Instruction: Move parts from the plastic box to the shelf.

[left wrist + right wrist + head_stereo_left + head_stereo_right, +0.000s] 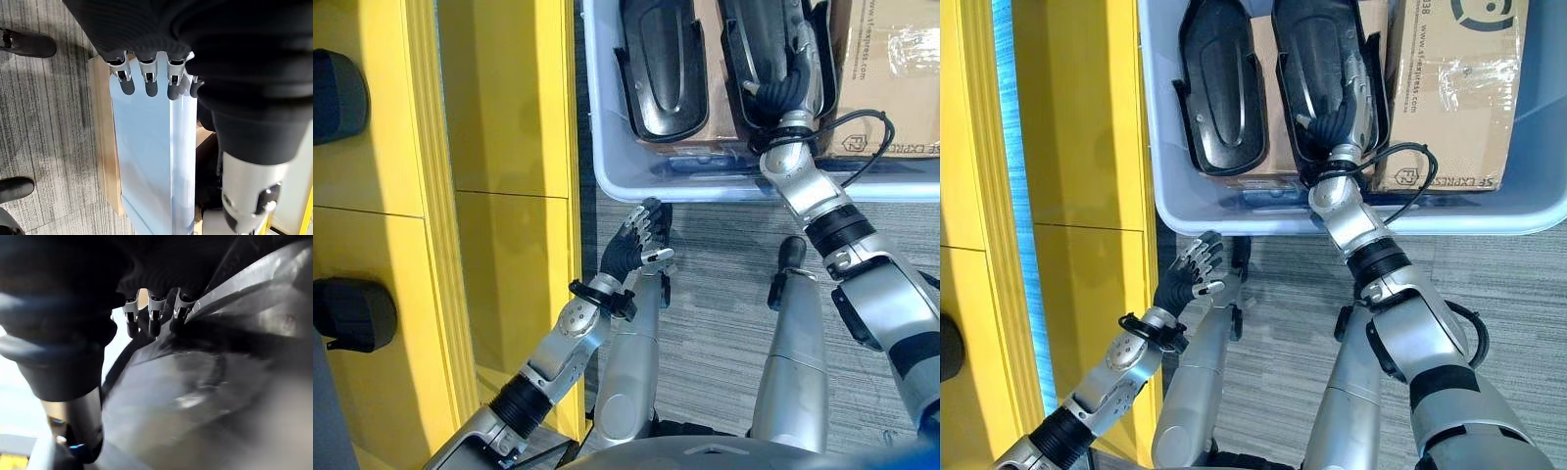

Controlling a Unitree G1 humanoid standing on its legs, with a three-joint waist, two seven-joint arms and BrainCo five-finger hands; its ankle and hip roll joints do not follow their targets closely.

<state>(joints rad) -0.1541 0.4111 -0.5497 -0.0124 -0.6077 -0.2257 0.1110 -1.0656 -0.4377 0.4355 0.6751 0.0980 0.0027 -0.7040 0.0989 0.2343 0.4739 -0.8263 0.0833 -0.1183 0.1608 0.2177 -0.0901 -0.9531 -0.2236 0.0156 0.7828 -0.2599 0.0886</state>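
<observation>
Shelf (pixel 499 196), yellow, stands at the left. Beside it the left hand (pixel 636 245) hovers over the floor just short of the plastic box (pixel 607 166), fingers relaxed and holding nothing. Two black parts lie in the box; the right hand (pixel 1337 113) rests on the right part (pixel 1317 59), fingers draped over it.

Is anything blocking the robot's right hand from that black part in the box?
No. The right hand already lies on the nearer black part inside the plastic box; nothing visible sits between them. Its fingers have not closed on it.
</observation>
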